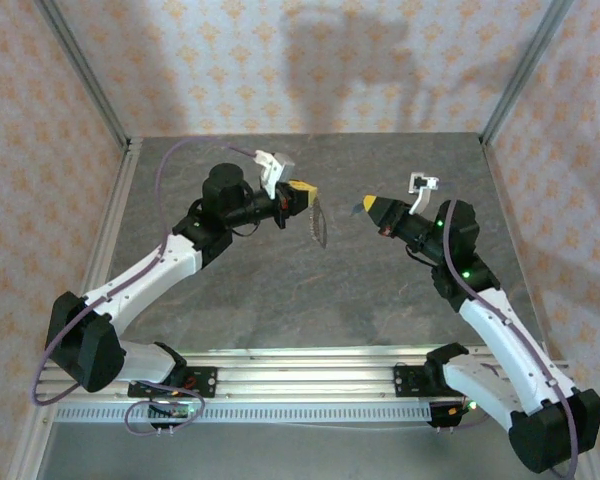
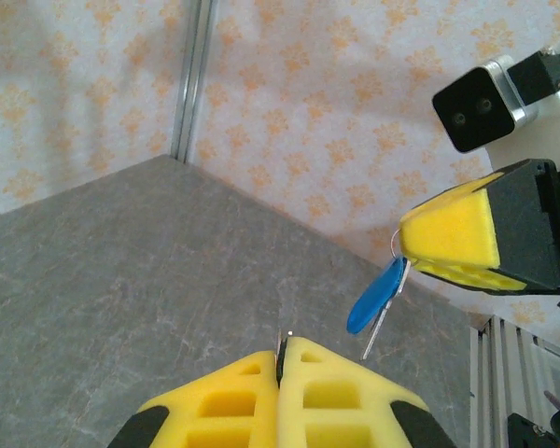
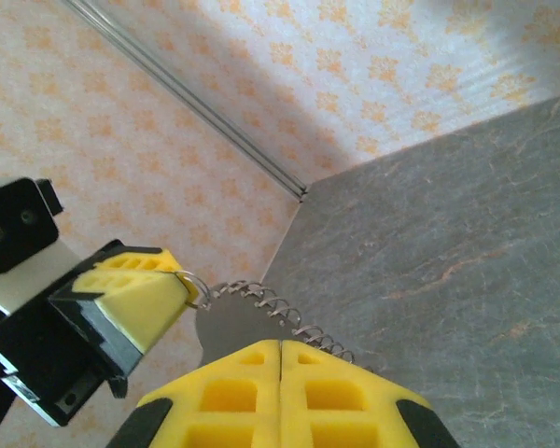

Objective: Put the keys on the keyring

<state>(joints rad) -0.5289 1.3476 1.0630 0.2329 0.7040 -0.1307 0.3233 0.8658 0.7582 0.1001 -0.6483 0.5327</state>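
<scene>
Under left pincer (image 1: pixel 305 192), clamped on its top loop, hangs the keyring (image 1: pixel 317 226); right pincer (image 1: pixel 374 207) grips the blue key (image 2: pixel 377 297). Approach slowly and line key head with ring gap.

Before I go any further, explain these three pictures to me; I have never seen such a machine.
These are two robot arms bolted at the near edge of a grey table. One picture looks down from above and behind them. The other two come from a camera on each wrist, with that arm's own yellow fingers at the bottom. The left tool is shut on the keyring, a silvery plate with a coiled wire. The right tool is shut on a blue key. Both things hang in the air above the table, facing each other.
</scene>
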